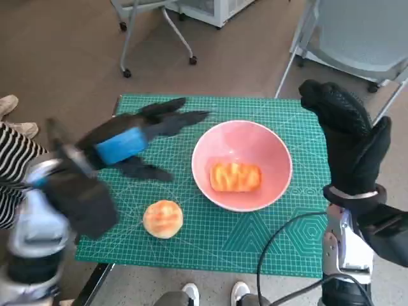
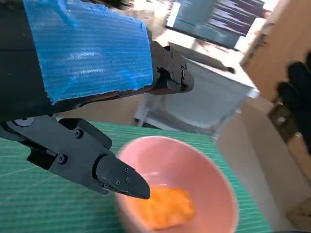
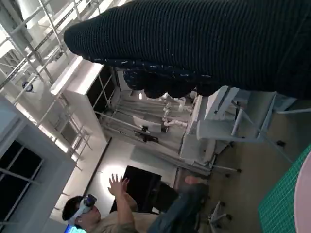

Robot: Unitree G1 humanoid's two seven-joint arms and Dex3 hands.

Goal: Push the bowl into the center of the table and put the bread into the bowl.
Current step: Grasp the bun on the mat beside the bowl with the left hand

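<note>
One bread piece (image 1: 235,176) sits in the pink bowl (image 1: 278,148). Your empty left hand (image 1: 137,141) hovers spread; your right hand (image 1: 347,137), raised, holds nothing. Next, grasp the round bun (image 1: 163,218).

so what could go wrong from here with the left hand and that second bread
The left hand is open and blurred with motion, its fingers spread close to the pink bowl; a sweep could knock the bowl, which already holds one bread. The round bread lies near the table's front edge, so a clumsy grab might nudge it off the green mat. The right hand is raised beside the bowl, not steadying it.
</note>
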